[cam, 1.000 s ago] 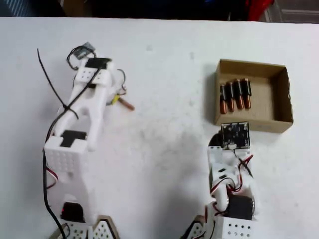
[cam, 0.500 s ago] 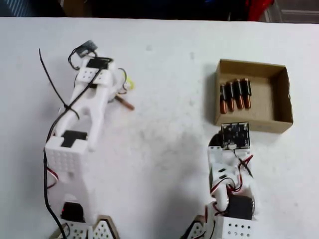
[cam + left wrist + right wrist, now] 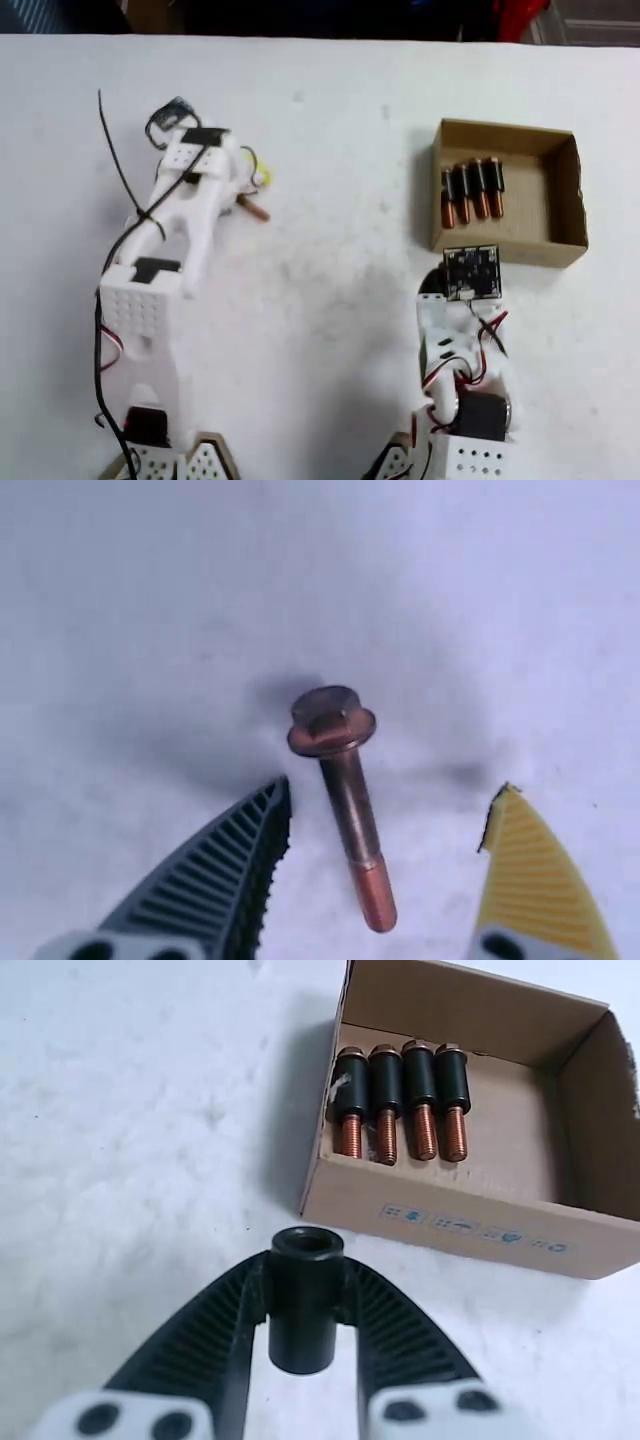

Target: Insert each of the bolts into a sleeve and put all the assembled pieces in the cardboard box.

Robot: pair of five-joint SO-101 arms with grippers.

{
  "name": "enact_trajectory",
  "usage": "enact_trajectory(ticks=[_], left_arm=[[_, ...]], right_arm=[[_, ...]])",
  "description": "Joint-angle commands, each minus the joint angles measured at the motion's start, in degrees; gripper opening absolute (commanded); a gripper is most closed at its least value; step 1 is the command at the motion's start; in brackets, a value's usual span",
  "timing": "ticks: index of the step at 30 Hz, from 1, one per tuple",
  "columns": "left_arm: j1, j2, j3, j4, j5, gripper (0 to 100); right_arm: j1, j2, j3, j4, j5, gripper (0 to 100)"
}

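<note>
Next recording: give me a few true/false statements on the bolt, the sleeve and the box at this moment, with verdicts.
1. The cardboard box holds four assembled pieces. True.
2. The right gripper is empty. False: it is shut on a black sleeve.
3. The left gripper has the bolt clamped. False: its jaws stand open on either side of the bolt, which lies on the table.
4. The bolt on the table has no sleeve on it. True.
</note>
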Motion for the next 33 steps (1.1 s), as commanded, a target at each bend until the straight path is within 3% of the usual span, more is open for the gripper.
enact_trajectory(ticks=[1,9,14,17,22,27,33], left_arm=[[-0.13,0.22,-2.29,-2.9,0.62,32],[-1.8,0.84,-4.4,-2.73,0.62,29],[-1.8,0.84,-4.4,-2.81,0.18,9],[-1.8,1.63,-4.57,-2.81,0.09,2],[-1.89,3.21,-4.84,-2.81,-0.62,8],[-1.89,3.47,-4.84,-2.46,-7.38,17],[-1.8,3.21,-4.84,-1.05,-14.86,16]], right_arm=[[0.31,-0.57,-0.35,-1.71,0.62,1.8],[0.31,-0.57,-0.35,-1.71,0.62,1.8],[0.31,-0.57,-0.35,-1.71,0.62,1.8],[0.31,-0.57,-0.35,-1.71,0.62,1.8],[0.31,-0.57,-0.35,-1.71,0.62,1.8],[0.31,-0.57,-0.35,-1.71,0.62,1.8],[0.31,-0.57,-0.35,-1.71,0.62,1.8]])
